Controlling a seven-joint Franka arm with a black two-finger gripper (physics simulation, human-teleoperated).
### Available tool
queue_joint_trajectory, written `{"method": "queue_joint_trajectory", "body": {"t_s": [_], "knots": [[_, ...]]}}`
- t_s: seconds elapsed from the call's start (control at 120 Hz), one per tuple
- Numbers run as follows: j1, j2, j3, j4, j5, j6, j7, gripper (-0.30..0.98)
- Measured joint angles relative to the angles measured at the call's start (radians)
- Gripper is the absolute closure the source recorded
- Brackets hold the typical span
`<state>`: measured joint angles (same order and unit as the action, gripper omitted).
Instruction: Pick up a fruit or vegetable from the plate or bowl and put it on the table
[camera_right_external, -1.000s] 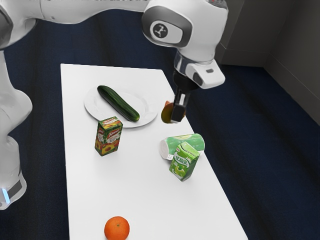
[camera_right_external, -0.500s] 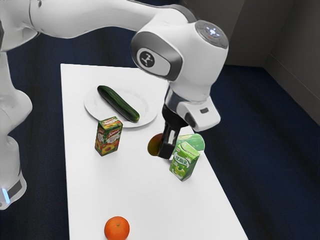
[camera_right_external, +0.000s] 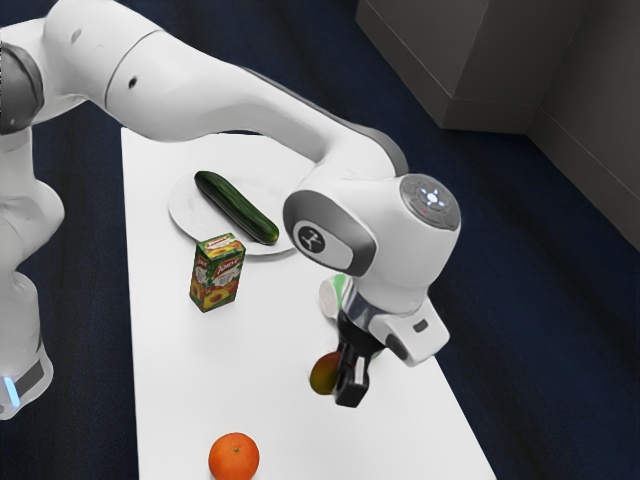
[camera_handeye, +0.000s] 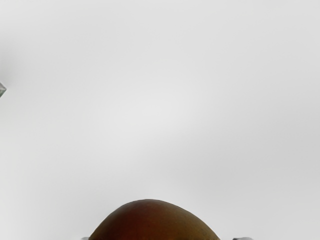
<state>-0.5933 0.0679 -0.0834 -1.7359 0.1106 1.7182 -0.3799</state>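
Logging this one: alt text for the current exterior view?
A robot arm holds a reddish-green fruit in its jaws over a white table. A cucumber lies on a plate, a juice carton stands nearby, and an orange sits near the lower edge.

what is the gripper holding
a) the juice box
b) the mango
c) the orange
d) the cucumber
b, because the mango is gripped in the gripper, while the cucumber lies on the plate and the orange and the juice box are on the table
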Motion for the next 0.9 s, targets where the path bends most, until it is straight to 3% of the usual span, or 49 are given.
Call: {"method": "queue_joint_trajectory", "body": {"t_s": [0.442,0.633,0.683,0.792,0.9], "knots": [[0.046,0.040,0.006,-0.251,0.155,0.526,-0.079,0.39],[0.052,0.043,0.007,-0.246,0.168,0.619,-0.092,0.13],[0.052,0.040,0.005,-0.150,0.150,0.558,-0.095,0.10],[0.040,0.003,0.049,0.154,0.029,0.256,-0.101,0.06],[-0.048,-0.113,0.247,0.454,-0.029,-0.122,-0.105,0.04]]}}
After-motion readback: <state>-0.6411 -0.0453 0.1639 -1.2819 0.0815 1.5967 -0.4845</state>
